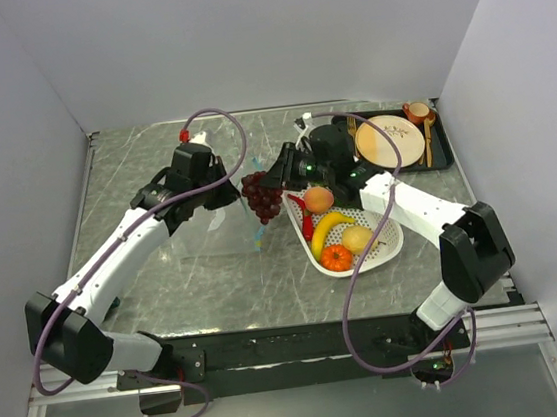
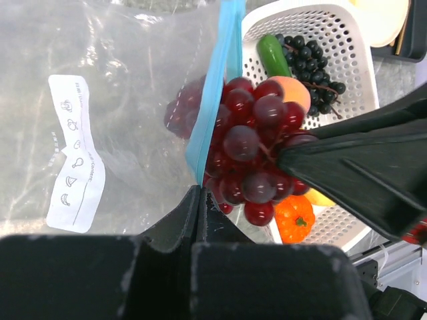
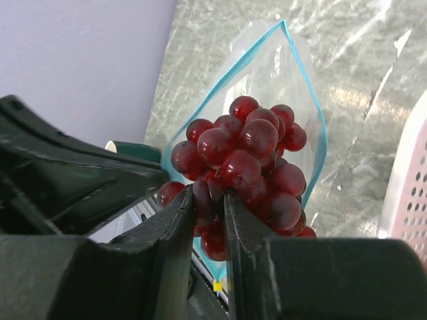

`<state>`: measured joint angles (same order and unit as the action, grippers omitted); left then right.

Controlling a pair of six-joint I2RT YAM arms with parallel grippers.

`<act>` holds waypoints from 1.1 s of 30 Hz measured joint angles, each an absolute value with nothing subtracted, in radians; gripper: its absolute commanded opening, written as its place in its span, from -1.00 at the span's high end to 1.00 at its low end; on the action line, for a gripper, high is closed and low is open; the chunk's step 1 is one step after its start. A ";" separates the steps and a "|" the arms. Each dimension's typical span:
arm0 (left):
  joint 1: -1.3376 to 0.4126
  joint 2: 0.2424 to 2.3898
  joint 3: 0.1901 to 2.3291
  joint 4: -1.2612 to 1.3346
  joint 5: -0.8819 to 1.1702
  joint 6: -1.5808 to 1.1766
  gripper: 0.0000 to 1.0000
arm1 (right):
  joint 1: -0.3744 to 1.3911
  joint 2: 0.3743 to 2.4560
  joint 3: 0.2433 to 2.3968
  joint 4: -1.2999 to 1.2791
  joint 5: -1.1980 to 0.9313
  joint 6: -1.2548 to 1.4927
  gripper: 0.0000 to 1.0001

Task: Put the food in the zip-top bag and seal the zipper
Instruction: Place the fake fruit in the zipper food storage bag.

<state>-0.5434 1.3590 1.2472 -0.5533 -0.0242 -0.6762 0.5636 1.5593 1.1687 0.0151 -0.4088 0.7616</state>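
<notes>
My right gripper (image 3: pixel 209 200) is shut on a bunch of dark red grapes (image 3: pixel 247 147), held right at the open mouth of the clear zip-top bag (image 2: pixel 120 100). Part of the bunch (image 2: pixel 253 147) sits past the teal zipper (image 2: pixel 213 93). My left gripper (image 2: pixel 199 193) is shut on the zipper edge and holds the mouth up. In the top view the grapes (image 1: pixel 262 195) hang between both grippers. A peach (image 1: pixel 318 199), banana (image 1: pixel 329 228), lemon (image 1: pixel 357 238), orange tomato (image 1: pixel 336 257) and red chili (image 1: pixel 306 220) lie in the white basket (image 1: pixel 392 248).
Darker grapes (image 2: pixel 310 57) and a green piece (image 2: pixel 272 55) also lie in the basket, right beside the bag mouth. A dark tray (image 1: pixel 443 154) with a beige plate (image 1: pixel 392 140) and a cup (image 1: pixel 416 110) stands at the back right. Walls close both sides.
</notes>
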 measured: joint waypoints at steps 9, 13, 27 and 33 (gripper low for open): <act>-0.543 1.354 1.247 -0.527 -0.010 -0.678 0.99 | 0.567 1.655 1.246 -0.069 -0.419 0.757 0.84; -0.543 1.354 1.247 -0.513 0.025 -0.678 0.99 | 0.572 1.699 1.294 -0.096 -0.437 0.750 0.80; -0.543 1.353 1.209 -0.512 0.059 -0.704 0.99 | 0.576 1.743 1.324 -0.066 -0.464 0.823 0.69; -0.544 1.352 1.189 -0.513 0.065 -0.717 0.99 | 0.577 1.795 1.325 -0.061 -0.509 0.855 0.18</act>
<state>-0.5438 1.3518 1.1893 -0.5133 0.0654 -0.7170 0.5766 1.7950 1.3251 -0.0612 -0.5087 0.8551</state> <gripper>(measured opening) 0.013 0.286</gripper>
